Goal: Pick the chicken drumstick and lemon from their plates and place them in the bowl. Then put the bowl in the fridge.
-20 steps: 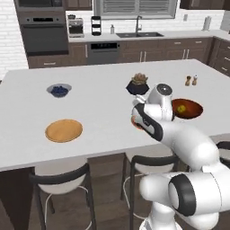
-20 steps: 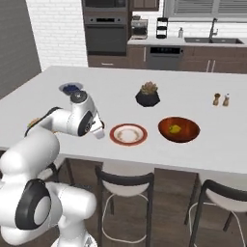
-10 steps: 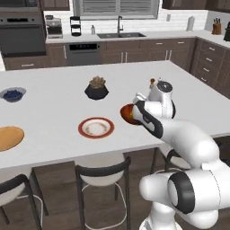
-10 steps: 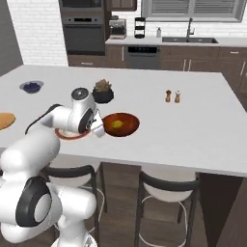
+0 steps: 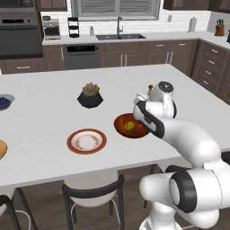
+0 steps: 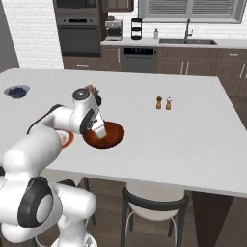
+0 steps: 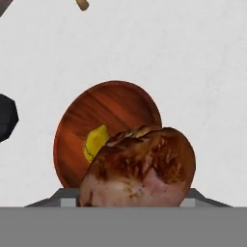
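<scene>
Big white counter (image 5: 45, 117) across the kitchen, with everything sitting on top. White arm (image 5: 188, 134) bent low over the near side of it.

Red-brown bowl (image 5: 120, 123) close to the front edge, right under the gripper (image 6: 100, 131). White plate with a red rim (image 5: 87, 141) just beside the bowl on its left in the left base view, not touching it. Edge of an orange plate (image 5: 1, 149) far off at the left side of that view. Black plant pot (image 5: 90, 96) farther back, well apart from the bowl. Little grey bowl of blueberries (image 5: 3, 102) far away on the left.

Clamped on the chicken drumstick (image 7: 140, 169), which sits fat and brown right up close in the hand view, up in the air above the near rim of the bowl. Fingers themselves showing on either side of the meat.

Yellow lemon (image 7: 95, 141) down inside the bowl, near its middle. Two tiny shakers (image 6: 163, 102) standing side by side, farther back on the counter.
</scene>
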Robot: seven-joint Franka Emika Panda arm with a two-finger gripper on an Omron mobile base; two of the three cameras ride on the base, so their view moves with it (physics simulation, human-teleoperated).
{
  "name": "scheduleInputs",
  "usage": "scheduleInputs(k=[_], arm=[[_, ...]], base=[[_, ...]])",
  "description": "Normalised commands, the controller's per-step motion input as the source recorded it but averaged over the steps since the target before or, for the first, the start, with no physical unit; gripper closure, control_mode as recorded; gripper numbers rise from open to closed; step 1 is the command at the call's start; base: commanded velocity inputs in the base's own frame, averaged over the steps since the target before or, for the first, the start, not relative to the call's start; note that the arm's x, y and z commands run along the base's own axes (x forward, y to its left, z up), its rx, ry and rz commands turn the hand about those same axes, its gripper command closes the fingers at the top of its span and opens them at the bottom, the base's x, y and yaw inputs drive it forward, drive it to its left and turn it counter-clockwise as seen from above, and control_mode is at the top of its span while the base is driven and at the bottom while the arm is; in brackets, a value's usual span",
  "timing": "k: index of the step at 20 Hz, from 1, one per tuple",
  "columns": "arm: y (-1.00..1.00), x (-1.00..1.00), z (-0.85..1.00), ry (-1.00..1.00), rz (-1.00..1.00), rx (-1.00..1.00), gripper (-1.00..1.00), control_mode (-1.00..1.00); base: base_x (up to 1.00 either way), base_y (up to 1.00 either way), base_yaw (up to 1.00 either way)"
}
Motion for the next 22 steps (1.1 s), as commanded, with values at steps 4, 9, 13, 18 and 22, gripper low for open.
scheduleInputs(k=[4, 9, 13, 18, 22], arm=[[0.00, 1.00, -0.15, 0.27, 0.00, 0.00, 1.00, -1.00], [-0.01, 0.91, -0.49, 0.31, 0.02, -0.01, 1.00, -1.00], [-0.08, 0.29, -0.84, 0.06, 0.07, 0.00, 1.00, -1.00], [0.03, 0.37, -0.68, -0.05, 0.04, 0.00, 1.00, -1.00], [0.04, 0.48, -0.30, -0.03, -0.01, 0.00, -1.00, -1.00]], base=[[0.00, 0.00, 0.00], [0.00, 0.00, 0.00], [0.00, 0.00, 0.00], [0.00, 0.00, 0.00], [0.00, 0.00, 0.00]])
